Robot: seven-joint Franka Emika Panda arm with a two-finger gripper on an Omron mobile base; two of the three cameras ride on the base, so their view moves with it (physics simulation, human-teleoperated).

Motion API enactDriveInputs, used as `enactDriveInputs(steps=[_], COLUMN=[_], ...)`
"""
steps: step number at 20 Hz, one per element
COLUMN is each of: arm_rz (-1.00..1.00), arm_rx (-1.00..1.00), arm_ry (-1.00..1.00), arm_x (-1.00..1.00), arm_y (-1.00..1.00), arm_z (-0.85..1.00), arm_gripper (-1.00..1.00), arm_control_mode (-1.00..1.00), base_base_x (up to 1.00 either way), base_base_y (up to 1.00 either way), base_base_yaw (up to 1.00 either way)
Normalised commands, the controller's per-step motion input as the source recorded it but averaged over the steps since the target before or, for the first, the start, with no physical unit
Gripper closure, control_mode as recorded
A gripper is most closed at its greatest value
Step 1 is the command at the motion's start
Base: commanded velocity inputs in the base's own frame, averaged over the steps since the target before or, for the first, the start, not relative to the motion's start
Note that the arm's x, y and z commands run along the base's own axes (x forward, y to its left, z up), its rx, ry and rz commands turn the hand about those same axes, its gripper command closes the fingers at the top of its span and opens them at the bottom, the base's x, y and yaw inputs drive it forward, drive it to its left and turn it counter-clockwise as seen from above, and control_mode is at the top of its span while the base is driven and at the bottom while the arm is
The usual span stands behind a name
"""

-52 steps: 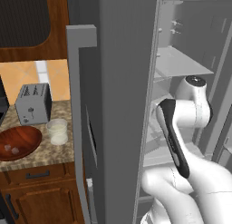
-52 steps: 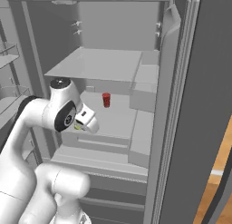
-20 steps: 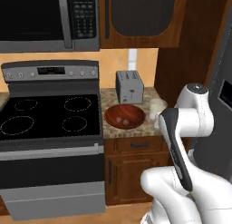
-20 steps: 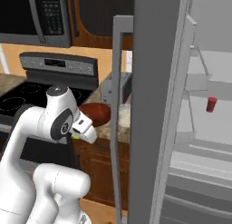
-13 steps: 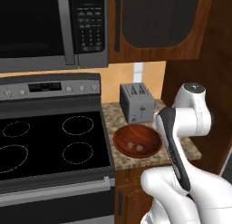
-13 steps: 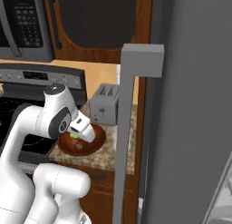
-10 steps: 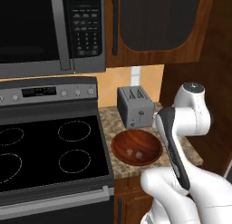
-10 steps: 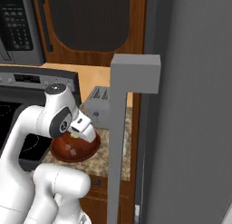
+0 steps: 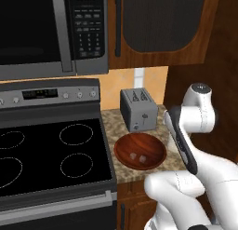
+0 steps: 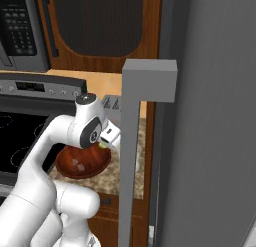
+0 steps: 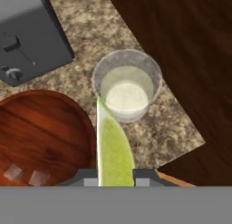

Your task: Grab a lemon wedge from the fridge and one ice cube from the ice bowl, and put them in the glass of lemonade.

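**Lemon wedge held over the counter, tip toward the glass**

In the left base view, a black stovetop [image 9: 51,159] fills the left side beneath a microwave [image 9: 51,31]. To its right, on the speckled counter [image 9: 111,119], a grey toaster [image 9: 138,109] stands behind the wooden ice bowl [image 9: 140,151], in which two pale ice cubes [image 9: 137,157] lie side by side. The white arm rises at the right edge.

From the right base view, the ice bowl [image 10: 82,163] sits at the left, with the gripper [image 10: 105,145] hanging just above its right rim and a speck of yellow-green showing at its tip. The grey fridge [image 10: 210,141] door and its long handle [image 10: 131,161] take up the right of the scene.

The hand view gives the closest look. At its left are the toaster [image 11: 29,35] and the ice bowl [image 11: 45,132], two ice cubes [image 11: 26,174] near its lower edge. In the middle, the jaws are pinched on the broad end of the lemon wedge [image 11: 113,150], one finger on either side of it. The wedge's long axis runs straight out from between the fingers, and its narrow tip points at the near rim of the glass of lemonade [image 11: 127,84], overlapping it in this view. The glass stands upright on the counter [image 11: 158,128], just beside the bowl and close to the dark wooden panel [image 11: 190,46] on the right.
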Motion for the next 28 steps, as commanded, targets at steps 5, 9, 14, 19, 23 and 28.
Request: enactDriveInputs(steps=[5,9,14,19,23,28], arm_rz=[0.0,0.0,0.0,0.0,0.0,0.0], arm_rx=[-0.01,-0.02,0.0,0.0,-0.07,-0.01], arm_ry=[0.01,0.08,0.01,0.0,0.0,0.0], arm_x=[0.45,0.18,0.29,0.44,0.26,0.01], arm_y=[-0.16,-0.31,-0.18,-0.03,-0.09,-0.25], arm_z=[-0.2,-0.51,-0.14,-0.06,-0.37,-0.18], arm_gripper=[1.0,1.0,1.0,1.0,1.0,1.0], arm_control_mode=[-1.0,-1.0,-1.0,-1.0,-1.0,-1.0], base_base_x=[0.0,0.0,0.0,0.0,0.0,0.0], base_base_y=[0.0,0.0,0.0,0.0,0.0,0.0], base_base_yaw=[0.0,0.0,0.0,0.0,0.0,0.0])
